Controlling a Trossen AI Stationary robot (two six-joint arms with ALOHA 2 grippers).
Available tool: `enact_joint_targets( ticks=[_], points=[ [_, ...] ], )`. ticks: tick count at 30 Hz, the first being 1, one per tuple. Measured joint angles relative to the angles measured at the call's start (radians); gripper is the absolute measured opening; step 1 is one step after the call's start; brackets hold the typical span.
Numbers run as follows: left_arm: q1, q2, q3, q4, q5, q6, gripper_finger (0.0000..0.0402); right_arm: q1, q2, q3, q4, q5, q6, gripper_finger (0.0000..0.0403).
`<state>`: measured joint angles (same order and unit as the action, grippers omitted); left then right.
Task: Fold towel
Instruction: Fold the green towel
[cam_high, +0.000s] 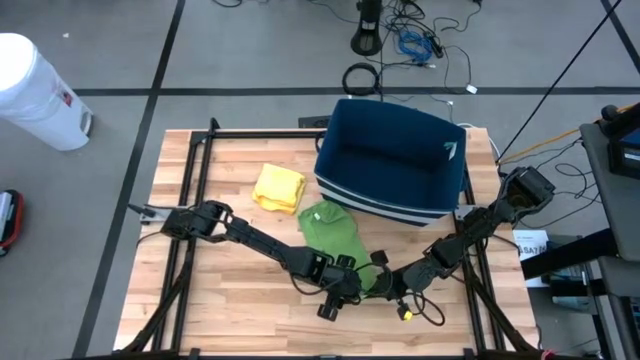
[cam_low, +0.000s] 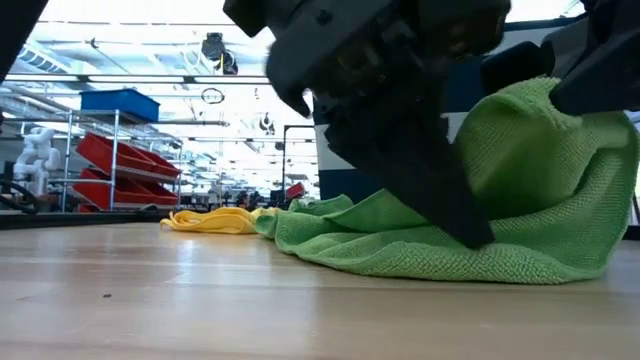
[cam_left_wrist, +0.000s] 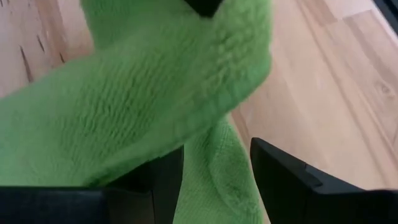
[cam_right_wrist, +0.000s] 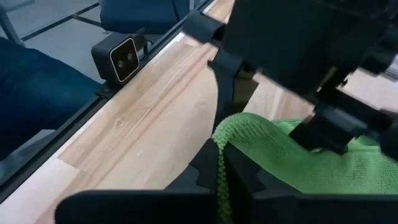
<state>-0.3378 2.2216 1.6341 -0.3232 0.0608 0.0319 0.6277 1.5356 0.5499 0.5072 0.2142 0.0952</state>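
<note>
The green towel (cam_high: 333, 232) lies rumpled on the wooden counter (cam_high: 230, 300), just in front of the blue bin (cam_high: 392, 160), with a yellow cloth (cam_high: 279, 187) lying beside it. Both arms meet at the towel's near edge, which fits a fold that needs two corners lifted together. The right claw (cam_right_wrist: 219, 163) is pinched tight on a thin hem of the towel, the edge standing up between its fingers in the right wrist view. The left claw (cam_left_wrist: 214, 180) has its fingers part open with green cloth beyond and over them; it is not holding the fabric yet. In the low view the near edge of the towel is raised into a hump, so the lift seems to have begun. From above, the two wrists cover the gripped hem entirely, and the towel's near edge cannot be traced there. The left wrist view is about half filled by cloth, and dark arm parts block much of the low view.
</note>
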Motion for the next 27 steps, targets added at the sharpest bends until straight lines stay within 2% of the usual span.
enact_joint_targets(
  ticks=[7,13,17,18,22,27],
  points=[
    [-0.01,-0.042,0.0,-0.029,-0.005,-0.037,0.0192,-0.007,0.0,0.0,0.01,-0.006,0.002,0.0],
    [-0.018,-0.033,0.002,0.039,-0.025,-0.028,0.0192,-0.019,0.0,0.0,0.047,-0.007,-0.014,0.0],
    [0.0,-0.028,-0.002,0.023,-0.238,-0.047,0.0192,-0.019,0.0,0.0,0.039,-0.003,-0.013,0.0],
    [0.007,-0.028,-0.003,0.036,-0.258,-0.052,0.0192,-0.018,0.0,0.0,0.04,0.001,-0.013,0.0],
    [0.037,-0.019,-0.003,0.067,-0.207,-0.084,0.0192,-0.002,0.0,0.0,0.041,0.021,-0.013,0.0],
    [0.055,0.03,-0.005,0.1,-0.208,-0.128,0.0192,0.02,0.0,0.0,0.03,0.047,-0.011,0.0]
  ],
)
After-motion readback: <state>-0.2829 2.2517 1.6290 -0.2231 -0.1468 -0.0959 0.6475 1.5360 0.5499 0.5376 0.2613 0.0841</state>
